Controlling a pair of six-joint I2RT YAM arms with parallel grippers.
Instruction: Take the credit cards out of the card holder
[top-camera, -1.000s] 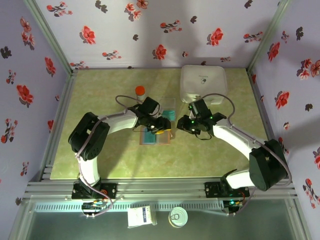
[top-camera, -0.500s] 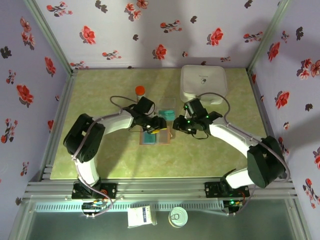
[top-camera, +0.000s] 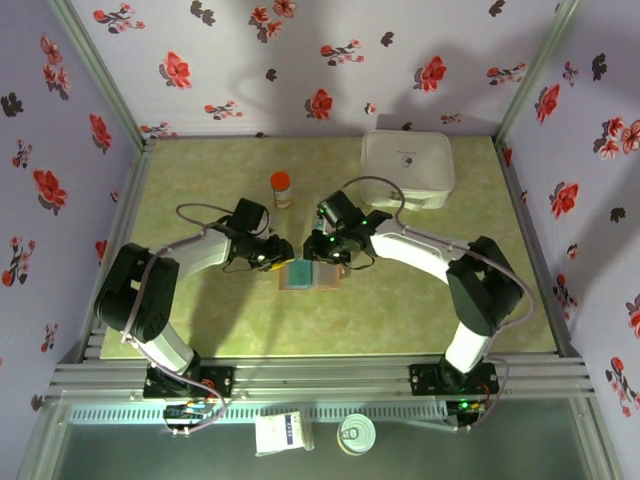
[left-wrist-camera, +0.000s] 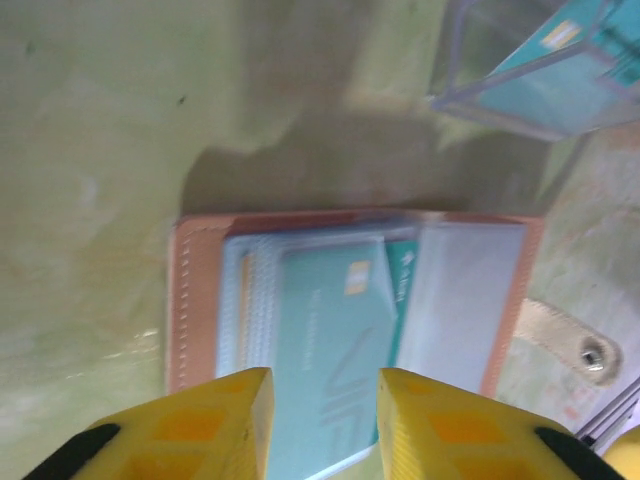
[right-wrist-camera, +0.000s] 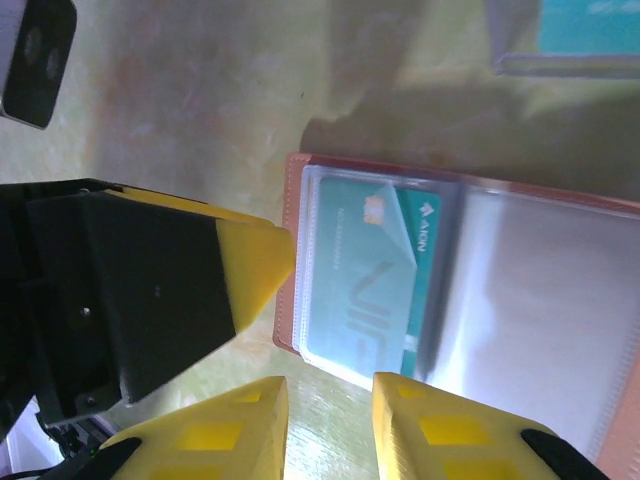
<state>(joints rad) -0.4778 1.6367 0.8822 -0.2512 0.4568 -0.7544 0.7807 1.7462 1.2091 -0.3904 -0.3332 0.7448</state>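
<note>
The card holder (top-camera: 311, 276) lies open and flat on the green table, brown rim up; it is also in the left wrist view (left-wrist-camera: 185, 300) and the right wrist view (right-wrist-camera: 292, 200). A teal credit card (left-wrist-camera: 325, 320) sits in its clear left pocket, seen too as the same credit card (right-wrist-camera: 360, 290). My left gripper (top-camera: 276, 255) hovers at the holder's left edge, jaws a narrow gap apart over the card's near end (left-wrist-camera: 325, 430). My right gripper (top-camera: 326, 252) hangs over the holder's near edge, open with bare table between its fingers (right-wrist-camera: 330, 430).
An orange-capped bottle (top-camera: 281, 187) stands behind the holder. A white rounded case (top-camera: 405, 165) sits at the back right. A clear box with teal cards (left-wrist-camera: 545, 70) lies just beyond the holder. The holder's tab with a snap (left-wrist-camera: 585, 350) sticks out to the side.
Both grippers have shifted left. The left one drew back from over the holder to its left edge and its jaws narrowed. The right one came from beside the holder to above it.
</note>
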